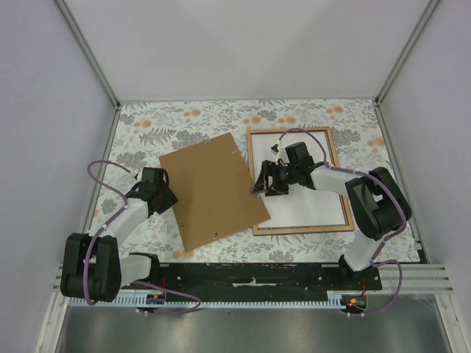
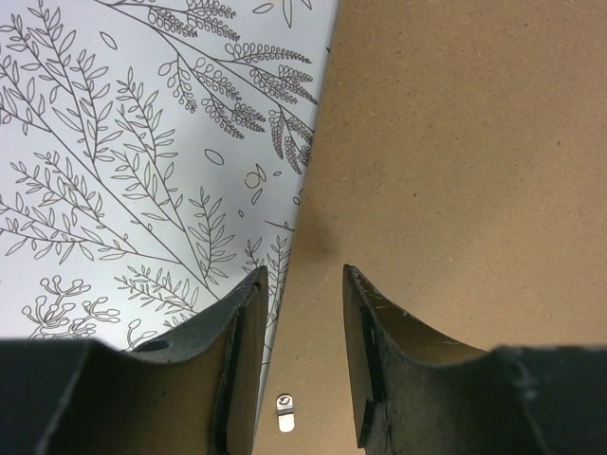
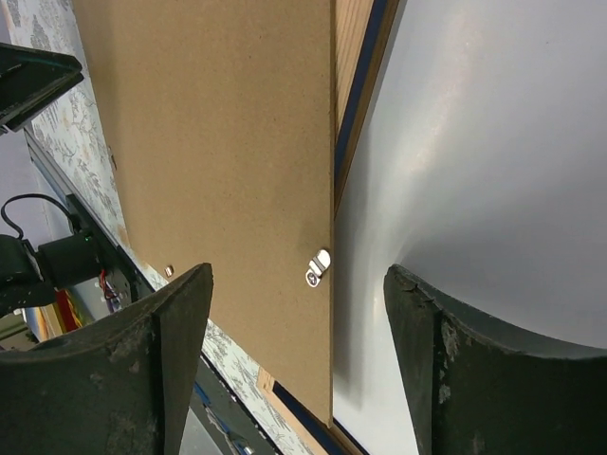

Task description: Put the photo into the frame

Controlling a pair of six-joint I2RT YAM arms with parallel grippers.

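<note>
The frame (image 1: pixel 291 131) lies flat at the right of the table, back up, with a wood-coloured edge; the right wrist view shows its edge with a dark blue strip (image 3: pixel 358 66). The photo (image 1: pixel 313 209) lies inside it, white reverse up, and also shows in the right wrist view (image 3: pixel 493 142). The brown backing panel (image 1: pixel 210 191) lies tilted to the left, its right corner over the frame's lower left. My right gripper (image 1: pixel 263 184) is open and empty over that overlap (image 3: pixel 299 270). My left gripper (image 1: pixel 163 195) is open and empty, straddling the panel's left edge (image 2: pixel 303 275).
A floral tablecloth (image 1: pixel 147 132) covers the table. Grey walls with metal posts close in three sides. A black rail (image 1: pixel 250 276) runs along the near edge. Small metal turn clips sit on the panel (image 2: pixel 286 413) (image 3: pixel 320 266).
</note>
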